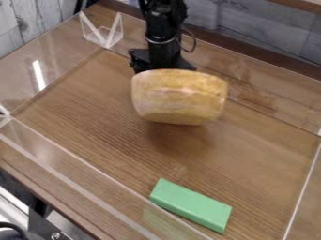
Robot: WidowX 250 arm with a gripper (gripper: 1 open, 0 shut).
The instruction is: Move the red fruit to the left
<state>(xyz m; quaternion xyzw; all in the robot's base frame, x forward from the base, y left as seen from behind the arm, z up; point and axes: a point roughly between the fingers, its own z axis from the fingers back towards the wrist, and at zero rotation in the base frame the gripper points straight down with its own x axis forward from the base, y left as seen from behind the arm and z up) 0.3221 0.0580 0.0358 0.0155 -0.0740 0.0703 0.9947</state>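
Note:
The wooden bowl [179,97] lies tipped on the table's far middle, its rounded outside facing the camera. My gripper [160,64] reaches down right behind the bowl's far left rim, touching or nearly touching it. The bowl covers the fingertips, so how the jaws stand does not show. The red fruit is hidden behind the bowl.
A flat green block [191,204] lies near the front right. Clear plastic walls [51,141] ring the wooden table, and a clear angled stand [100,33] sits at the back left.

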